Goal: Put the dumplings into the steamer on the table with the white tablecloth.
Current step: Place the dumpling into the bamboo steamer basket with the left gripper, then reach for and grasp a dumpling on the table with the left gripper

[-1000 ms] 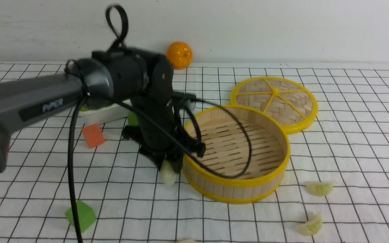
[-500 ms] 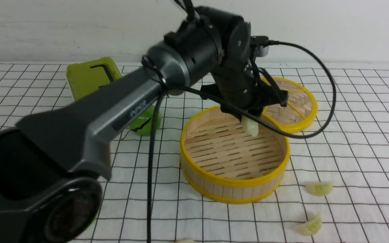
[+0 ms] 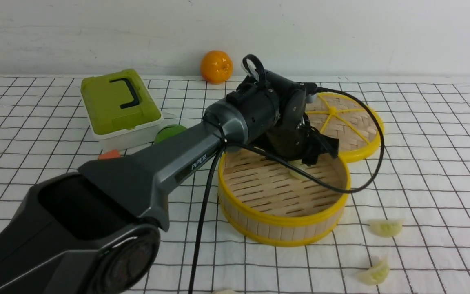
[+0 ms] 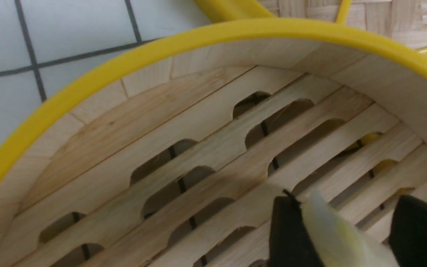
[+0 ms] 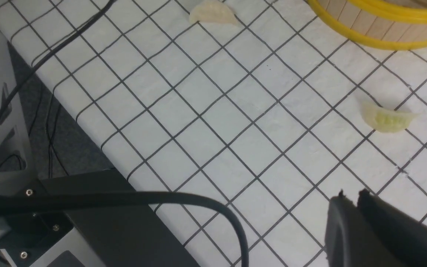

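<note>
The steamer point(image 3: 280, 223) stands mid-table on the white tablecloth point(image 3: 422, 163). My left gripper point(image 3: 308, 158) reaches down into its far side. In the left wrist view the left gripper point(image 4: 343, 203) is open just above the slatted floor. A pale dumpling point(image 4: 328, 233) leans on one finger, with a gap to the other; it shows in the front view as a dumpling point(image 3: 297, 170) too. Two dumplings point(image 3: 386, 227) point(image 3: 375, 272) lie right of the steamer, a third point(image 3: 225, 291) at the front edge. My right gripper point(image 5: 352, 194) is shut over bare cloth, short of a dumpling point(image 5: 386, 118).
The flat woven lid point(image 3: 353, 126) lies behind the steamer, touching it. A green-lidded white box point(image 3: 116, 104), a green round piece point(image 3: 169, 132) and an orange cube point(image 3: 108, 154) sit back left, an orange point(image 3: 216, 66) by the wall. The table edge point(image 5: 87, 122) is near the right arm.
My left arm lifted the dumpling from the cloth left of the steamer, carried it over the rim and lowered it inside. Its jaws have spread apart.
</note>
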